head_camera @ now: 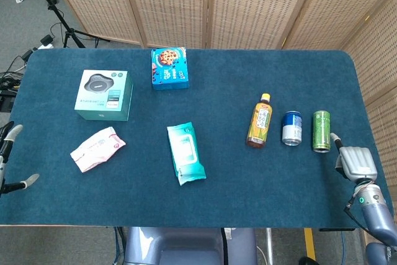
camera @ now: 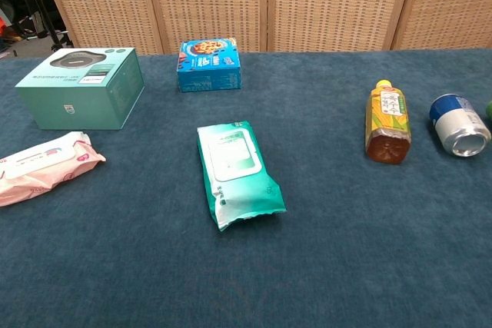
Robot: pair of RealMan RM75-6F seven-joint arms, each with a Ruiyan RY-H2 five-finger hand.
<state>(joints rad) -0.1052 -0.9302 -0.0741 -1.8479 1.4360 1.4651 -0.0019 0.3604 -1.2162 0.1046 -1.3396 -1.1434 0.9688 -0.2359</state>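
Two robot hands show only in the head view. The right robot hand (head_camera: 353,162) sits near the right edge of the blue cloth surface (head_camera: 248,190), holding nothing, with a finger sticking up toward the tall green metal can (head_camera: 321,131). The can stands just beside it, not touching. Next to the green can stands a short blue and white can (head_camera: 291,128), then an orange drink bottle with a yellow cap (head_camera: 259,121). Farther left lies a green pack of wet wipes (head_camera: 185,153), then a pink pack of wipes (head_camera: 97,148). Behind those sit a teal cardboard box (head_camera: 104,95) and a small blue cookie box (head_camera: 169,67). The left robot hand (head_camera: 9,159) hangs at the left edge with fingers apart, holding nothing.
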